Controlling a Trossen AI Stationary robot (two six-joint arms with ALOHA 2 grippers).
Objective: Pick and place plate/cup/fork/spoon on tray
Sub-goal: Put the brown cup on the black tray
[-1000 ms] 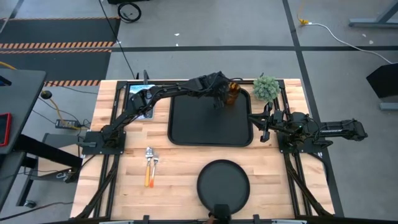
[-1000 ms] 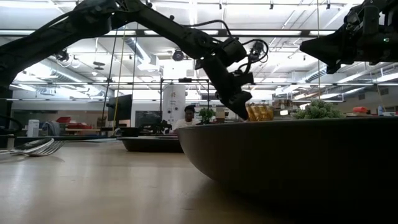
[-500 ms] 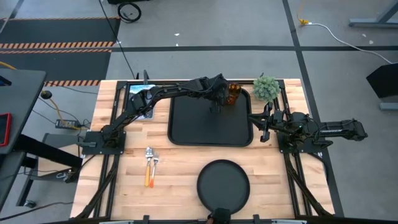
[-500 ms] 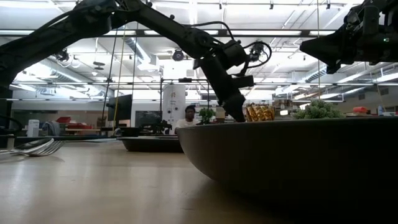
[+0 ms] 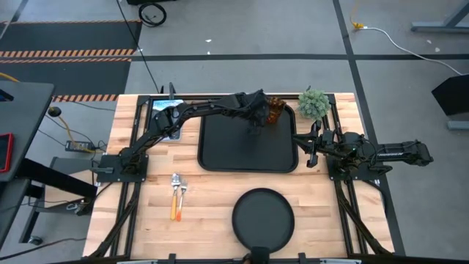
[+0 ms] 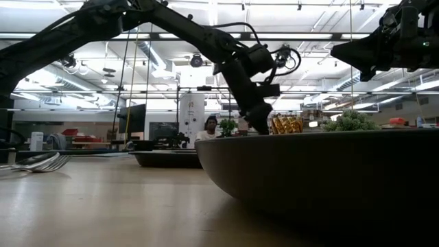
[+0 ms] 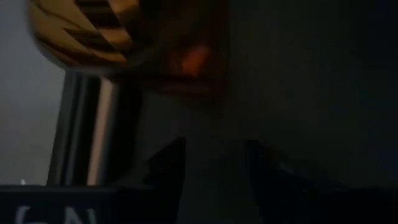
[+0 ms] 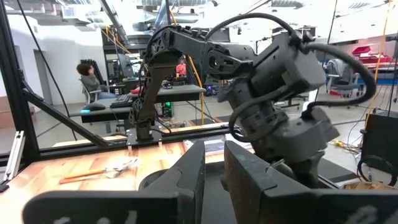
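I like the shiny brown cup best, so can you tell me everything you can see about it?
The cup is a small amber-brown tumbler that looks glossy, like glass or clear plastic, with a ridged side that catches the light in the low view. It stands upright at the tray's far right corner, beside the green plant. The left end effector is right next to it, low over the tray; whether it touches the cup cannot be made out.

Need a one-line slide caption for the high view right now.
Left gripper over the tray beside the cup; plate, fork and spoon untouched.
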